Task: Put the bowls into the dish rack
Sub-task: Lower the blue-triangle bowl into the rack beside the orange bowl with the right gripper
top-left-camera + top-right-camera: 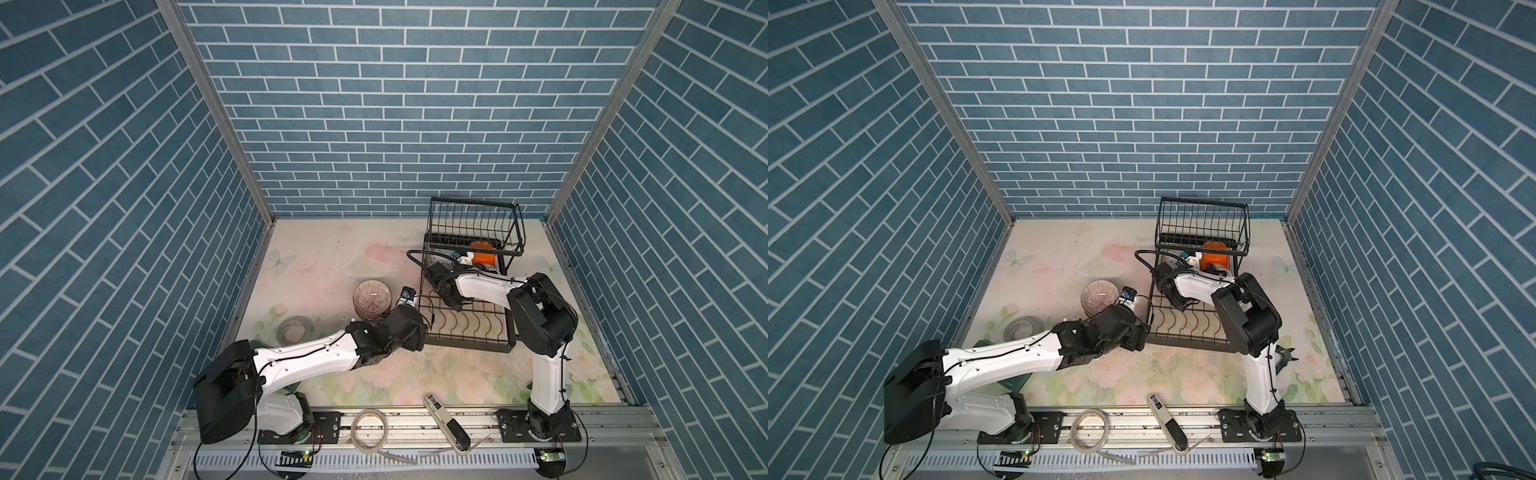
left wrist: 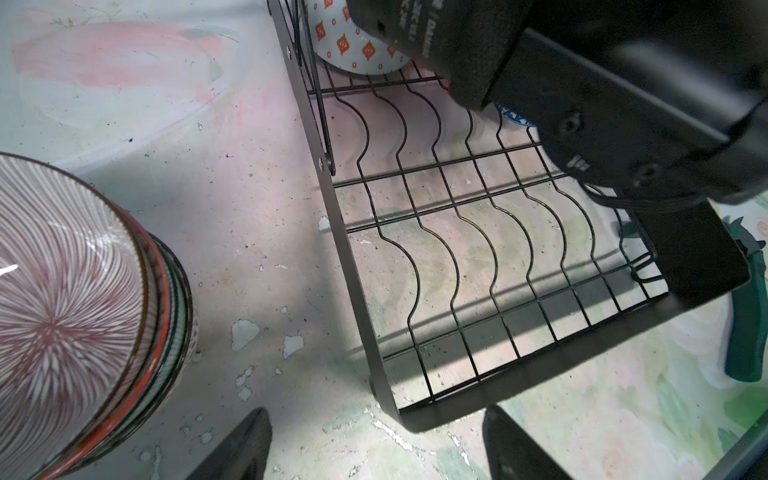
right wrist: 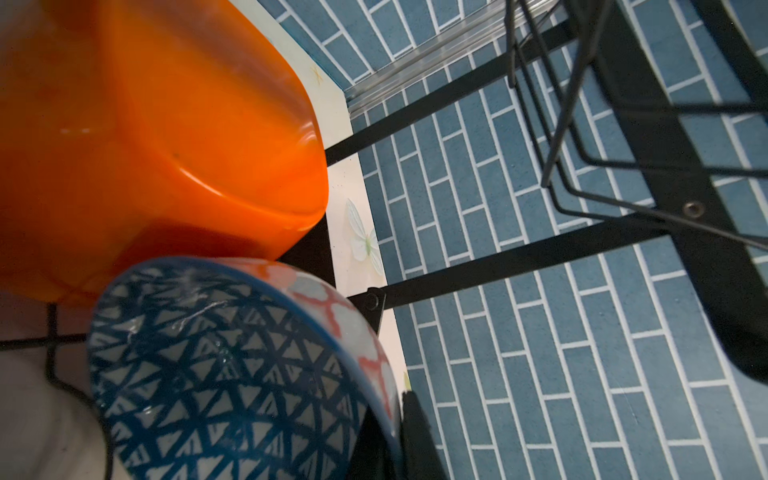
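The black wire dish rack stands at the right rear of the table. In its lower tier sit an orange bowl and a white bowl with orange diamonds. My right gripper is under the upper basket, shut on the rim of a blue-patterned bowl that leans against the orange one. A stack of bowls, topped by a red-brown striped one, stands on the table left of the rack. My left gripper hangs open and empty over the table at the rack's near left corner, right of the stack.
A grey tape roll lies behind my left arm. A tape ring and a white-and-black tool lie on the front rail. A green-handled tool lies on the table right of the rack.
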Motion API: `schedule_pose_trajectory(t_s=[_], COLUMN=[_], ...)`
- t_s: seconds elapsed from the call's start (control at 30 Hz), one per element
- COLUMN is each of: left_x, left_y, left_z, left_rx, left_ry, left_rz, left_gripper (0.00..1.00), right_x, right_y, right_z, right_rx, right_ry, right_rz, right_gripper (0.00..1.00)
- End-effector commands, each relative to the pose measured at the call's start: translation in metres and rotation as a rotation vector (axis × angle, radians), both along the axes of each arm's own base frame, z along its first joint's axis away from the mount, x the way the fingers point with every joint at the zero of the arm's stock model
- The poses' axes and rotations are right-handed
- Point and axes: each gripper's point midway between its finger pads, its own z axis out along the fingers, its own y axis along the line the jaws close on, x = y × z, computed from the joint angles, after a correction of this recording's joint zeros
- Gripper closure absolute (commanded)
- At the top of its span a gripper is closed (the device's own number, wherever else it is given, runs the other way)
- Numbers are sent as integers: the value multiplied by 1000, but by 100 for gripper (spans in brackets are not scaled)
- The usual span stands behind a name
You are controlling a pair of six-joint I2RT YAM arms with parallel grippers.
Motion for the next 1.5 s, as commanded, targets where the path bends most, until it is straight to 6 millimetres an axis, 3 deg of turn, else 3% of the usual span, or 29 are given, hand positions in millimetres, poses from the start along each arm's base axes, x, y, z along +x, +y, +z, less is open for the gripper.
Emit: schedule_pose_trajectory(t_s=[0.0,0.5,0.83,1.1,1.3,1.47], left_x=[-1,1,2,2,1,1], left_y=[3,0,1,4,8,11], left_z=[-2,-3,-1,-2,-2,-2], left_rx=[15,28,38,40,40,40], left_ry=[-10,-9,-19,-22,-26,-31], left_rz=[1,-4,-6,1,10,19], left_gripper=[18,18,18,18,18,18], right_x=[1,2,2,1,-1,-3], right_y=[11,17,19,18,20,24], right_z=[-9,-7,-7,-7,-9,-13], right_rx=[66,111,133,148,191,268], right_ry=[-4,-3,5,9,27,44], right_rz=[-2,4,3,1,3,19], right_gripper=[100,96,79,58,27,10])
